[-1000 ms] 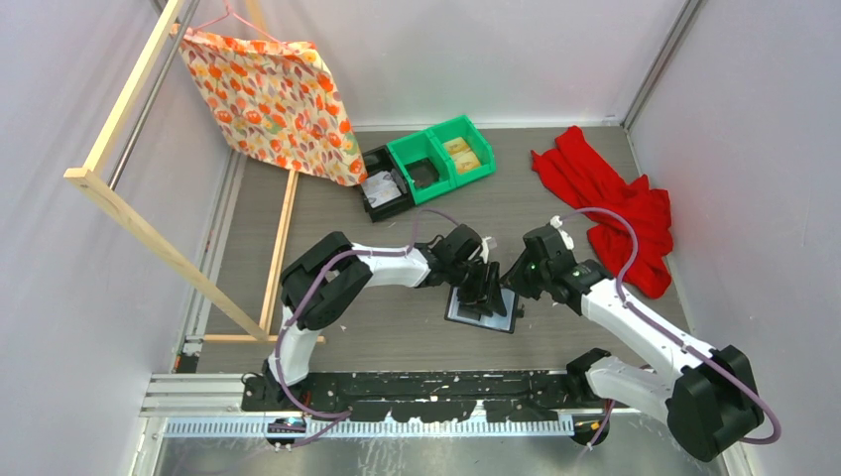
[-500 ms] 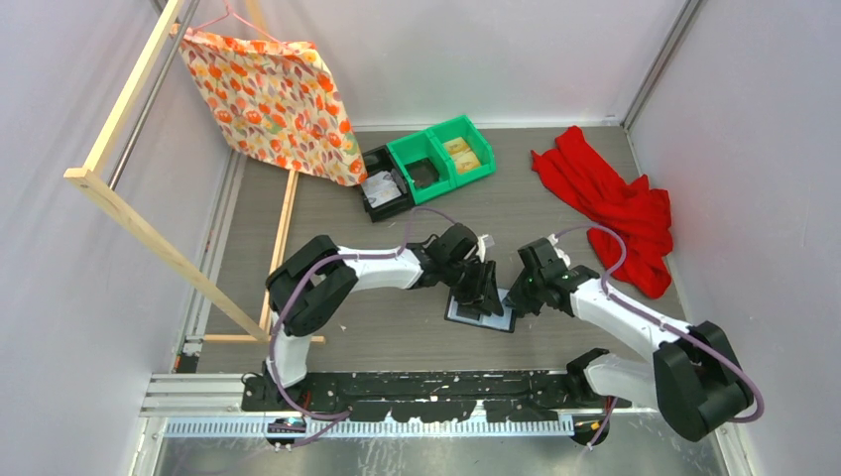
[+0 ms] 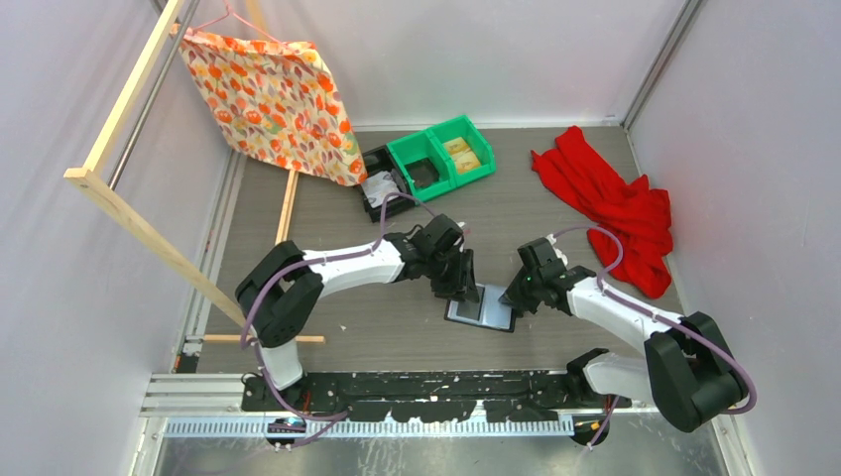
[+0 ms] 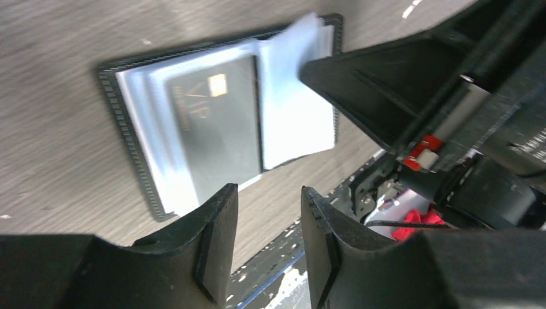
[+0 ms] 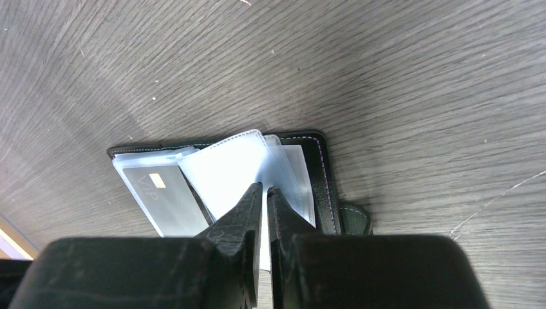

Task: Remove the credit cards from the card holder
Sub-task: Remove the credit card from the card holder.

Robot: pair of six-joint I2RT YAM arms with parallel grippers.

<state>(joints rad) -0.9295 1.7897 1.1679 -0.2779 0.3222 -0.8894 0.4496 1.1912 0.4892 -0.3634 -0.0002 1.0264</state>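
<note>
My left claw [image 4: 268,193] hangs half-open and empty over the one card holder [image 3: 481,313], which lies open on the bench [image 3: 387,327]. One credit card [image 4: 216,129] marked VIP shows in its sleeves. My right claw [image 5: 265,190] is pinched nearly closed on one clear sleeve [image 5: 225,170], tilted up from the rest.

Top view: left gripper [image 3: 463,290] covers the card holder's [image 3: 493,317] far-left corner, and what's inside it is too small to make out. Right wrist: right gripper [image 5: 265,188] pinches a clear sleeve [image 5: 225,164]. Its fingers hide the card holder's near edge, and I can't tell if a card sits in that sleeve. Left wrist: sleeve tip blurred, small print on the VIP card [image 4: 216,122] unreadable. Black bin [image 3: 382,190] toward the table's [image 3: 397,327] far edge: contents too small to tell.
</note>
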